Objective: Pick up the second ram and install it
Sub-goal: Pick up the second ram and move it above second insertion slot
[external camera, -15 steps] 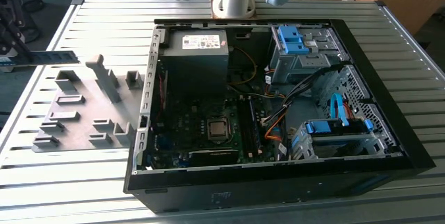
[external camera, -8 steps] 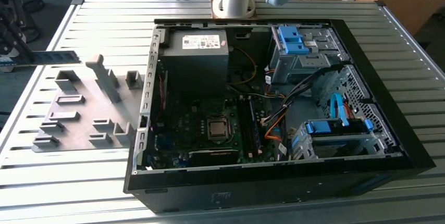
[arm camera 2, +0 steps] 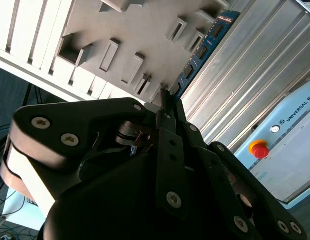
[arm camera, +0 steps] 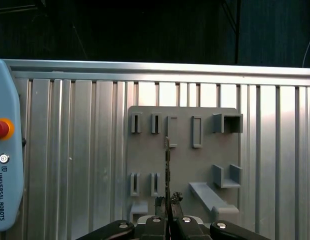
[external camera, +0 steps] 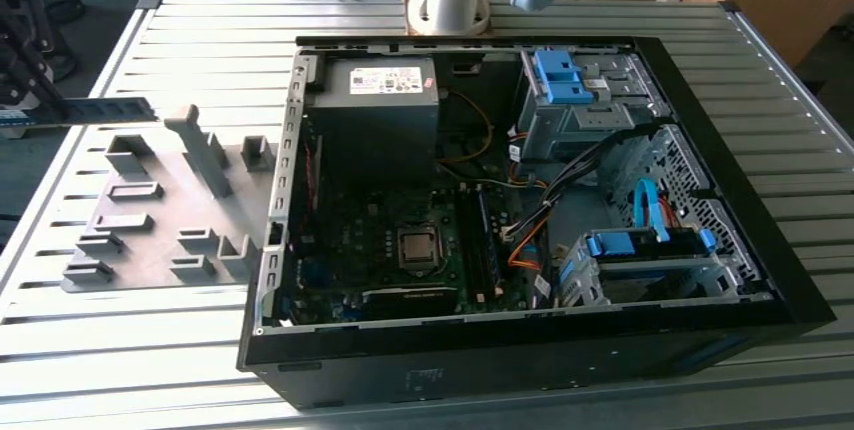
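At the exterior view's left edge of the slatted metal surface [external camera: 134, 340], the jaws are clamped on one end of the memory stick [external camera: 107, 110]. They hold it roughly level in the air, over that edge and well apart from the computer. Its free end points toward the tall post of the grey holder plate [external camera: 147, 235]; whether the two touch cannot be told. In the second wrist view the dark board, with its row of small chips, runs out from the closed jaws as the memory stick [arm camera 2: 205, 45] crosses the corner of the holder plate [arm camera 2: 145, 30]. In the first wrist view the memory stick [arm camera: 167, 160] shows edge-on as a thin line over the holder plate [arm camera: 182, 165] and its empty slots. A pale blue control unit [arm camera: 5, 165] with a red button lies at the surface's edge. Toward the exterior view's right, the open computer case [external camera: 534, 370] lies on its side on the surface, circuit board exposed. A black power box [external camera: 380, 100] sits in its far corner, with blue drive brackets [external camera: 561, 75] beside it. The arm's base [external camera: 447, 0] stands at the surface's far edge.
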`<act>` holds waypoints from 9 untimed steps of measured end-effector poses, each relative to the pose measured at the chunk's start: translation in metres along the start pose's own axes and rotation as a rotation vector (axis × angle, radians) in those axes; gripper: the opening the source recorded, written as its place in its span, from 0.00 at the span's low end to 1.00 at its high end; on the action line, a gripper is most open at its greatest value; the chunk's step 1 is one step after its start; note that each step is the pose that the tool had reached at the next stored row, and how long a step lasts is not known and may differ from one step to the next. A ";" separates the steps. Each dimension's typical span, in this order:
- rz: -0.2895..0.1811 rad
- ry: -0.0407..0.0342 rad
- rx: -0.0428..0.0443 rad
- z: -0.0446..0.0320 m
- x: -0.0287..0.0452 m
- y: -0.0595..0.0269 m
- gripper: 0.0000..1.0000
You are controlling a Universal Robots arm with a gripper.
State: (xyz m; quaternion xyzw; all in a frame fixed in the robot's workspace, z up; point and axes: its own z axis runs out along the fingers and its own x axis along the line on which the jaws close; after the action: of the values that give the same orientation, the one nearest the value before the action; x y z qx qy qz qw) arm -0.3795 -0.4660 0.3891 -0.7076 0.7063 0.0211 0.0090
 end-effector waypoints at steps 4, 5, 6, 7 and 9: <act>0.000 0.0000 0.0000 0.0000 0.0000 -0.0011 0.14; 0.000 0.0000 0.0000 0.0000 0.0000 -0.0015 0.14; 0.000 0.0000 0.0000 0.0000 0.0000 -0.0017 0.14; 0.000 0.0000 0.0000 0.0000 0.0000 -0.0020 0.14; 0.000 0.0000 0.0000 0.0000 0.0000 -0.0025 0.14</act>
State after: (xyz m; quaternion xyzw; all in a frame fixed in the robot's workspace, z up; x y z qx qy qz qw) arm -0.3770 -0.4660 0.3891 -0.7076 0.7063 0.0211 0.0090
